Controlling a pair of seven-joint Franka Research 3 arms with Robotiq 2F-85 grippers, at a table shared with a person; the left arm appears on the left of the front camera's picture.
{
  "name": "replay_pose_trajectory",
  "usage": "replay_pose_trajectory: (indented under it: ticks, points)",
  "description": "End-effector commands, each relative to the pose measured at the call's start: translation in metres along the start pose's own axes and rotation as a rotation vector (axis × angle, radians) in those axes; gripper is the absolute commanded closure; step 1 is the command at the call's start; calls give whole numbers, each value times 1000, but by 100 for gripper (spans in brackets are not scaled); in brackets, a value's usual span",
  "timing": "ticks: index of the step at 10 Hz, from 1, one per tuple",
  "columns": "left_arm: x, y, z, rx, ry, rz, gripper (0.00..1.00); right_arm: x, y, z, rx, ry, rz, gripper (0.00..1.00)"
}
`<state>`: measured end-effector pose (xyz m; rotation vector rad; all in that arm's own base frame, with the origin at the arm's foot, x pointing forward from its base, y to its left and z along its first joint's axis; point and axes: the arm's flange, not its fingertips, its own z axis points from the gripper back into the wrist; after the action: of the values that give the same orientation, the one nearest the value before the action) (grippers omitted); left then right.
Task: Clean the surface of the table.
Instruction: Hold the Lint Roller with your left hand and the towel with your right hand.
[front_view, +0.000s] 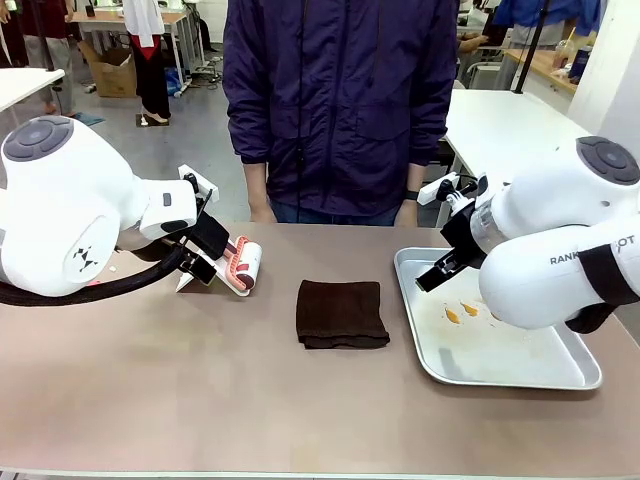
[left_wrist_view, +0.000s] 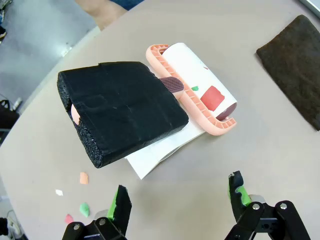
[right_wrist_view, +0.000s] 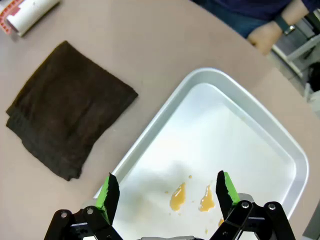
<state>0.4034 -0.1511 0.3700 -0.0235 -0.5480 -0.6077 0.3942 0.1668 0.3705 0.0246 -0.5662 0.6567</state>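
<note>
The brownish-taupe table (front_view: 150, 390) carries a lint roller (front_view: 242, 266) with a pink frame, a white sticky roll and a black foam-wrapped handle (left_wrist_view: 122, 107), lying on a white sheet at the left. My left gripper (left_wrist_view: 180, 200) hovers open just above and short of the roller; coloured paper scraps (left_wrist_view: 84, 178) lie beside it on the table. A folded dark brown cloth (front_view: 342, 313) lies mid-table. My right gripper (right_wrist_view: 167, 192) hangs open over the silver tray (front_view: 560, 375), above orange liquid spots (right_wrist_view: 192, 197).
A person in a dark blue jacket stands at the far edge, hands (front_view: 408, 212) near the table rim. The cloth (right_wrist_view: 67, 107) lies left of the tray's rim (right_wrist_view: 150, 127). White tables stand behind on the right.
</note>
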Motion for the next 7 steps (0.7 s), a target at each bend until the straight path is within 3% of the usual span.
replay_pose_trajectory:
  ticks: [1, 6, 7]
  points:
    - [0, 0, 0, 0, 0, -1, 0, 0, 0, 0, 0, 0, -1, 0]
    - [0, 0, 0, 0, 0, -1, 0, 0, 0, 0, 0, 0, 0, 0]
    - [0, 0, 0, 0, 0, 0, 0, 0, 0, 12, 59, 34, -30, 0]
